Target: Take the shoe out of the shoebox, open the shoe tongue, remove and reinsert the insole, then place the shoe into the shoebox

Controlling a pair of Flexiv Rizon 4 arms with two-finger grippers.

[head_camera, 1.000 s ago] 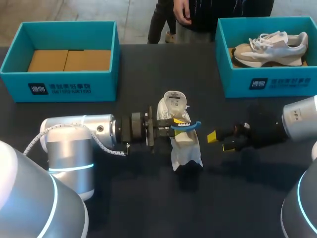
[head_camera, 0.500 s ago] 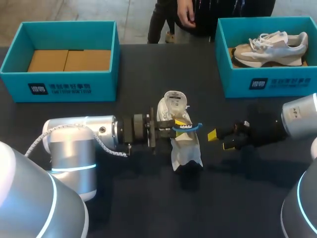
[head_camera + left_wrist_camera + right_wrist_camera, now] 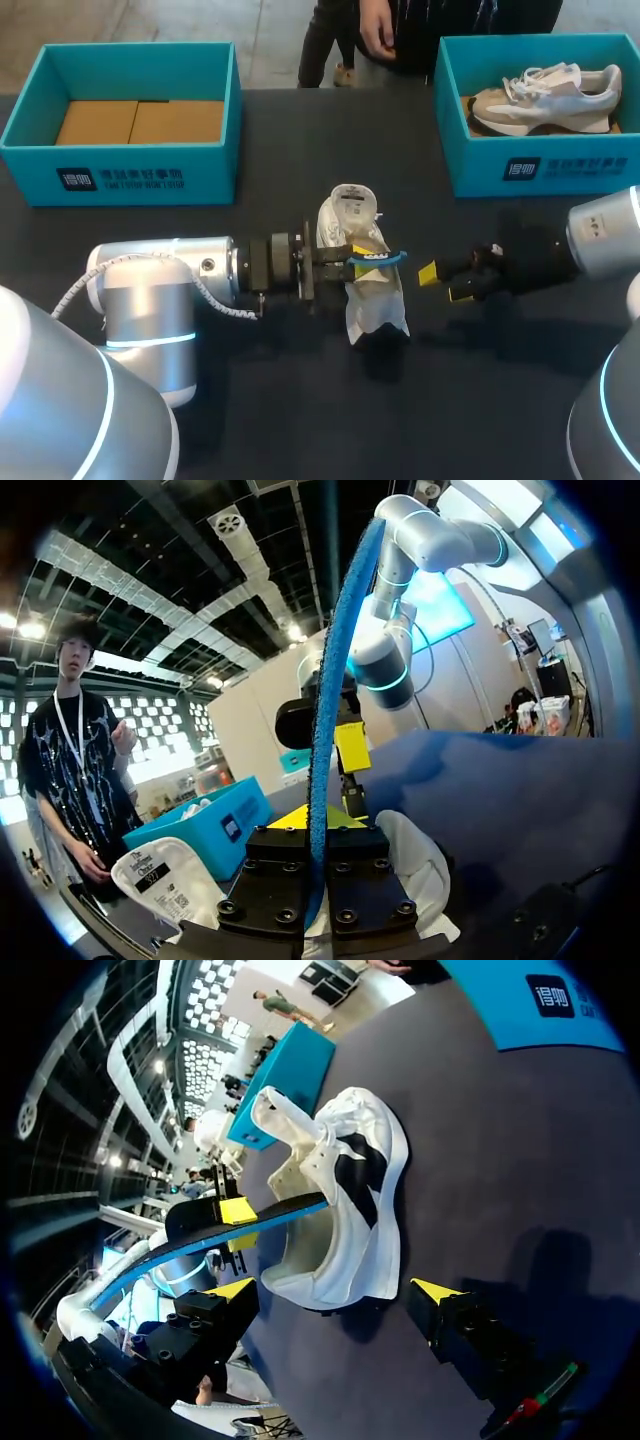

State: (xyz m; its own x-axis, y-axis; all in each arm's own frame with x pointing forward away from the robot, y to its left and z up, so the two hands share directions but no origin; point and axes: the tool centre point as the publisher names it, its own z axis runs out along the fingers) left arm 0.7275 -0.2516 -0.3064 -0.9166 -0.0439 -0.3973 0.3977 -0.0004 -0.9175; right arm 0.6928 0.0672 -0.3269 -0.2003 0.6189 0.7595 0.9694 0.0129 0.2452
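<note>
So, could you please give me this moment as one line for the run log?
left gripper: shut on insole, at shoe opening | right gripper: open, beside shoe, apart

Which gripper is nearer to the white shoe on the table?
Left. The left gripper is at the white shoe, gripping the blue insole; the right gripper stands apart, open.

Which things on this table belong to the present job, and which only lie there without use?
Belong to the job: white shoe; blue insole, gripped by the left pincer; right pincer, open beside the shoe; left shoebox, with no shoe in it.
Lying about, as it seems: right shoebox; second shoe inside it.
</note>
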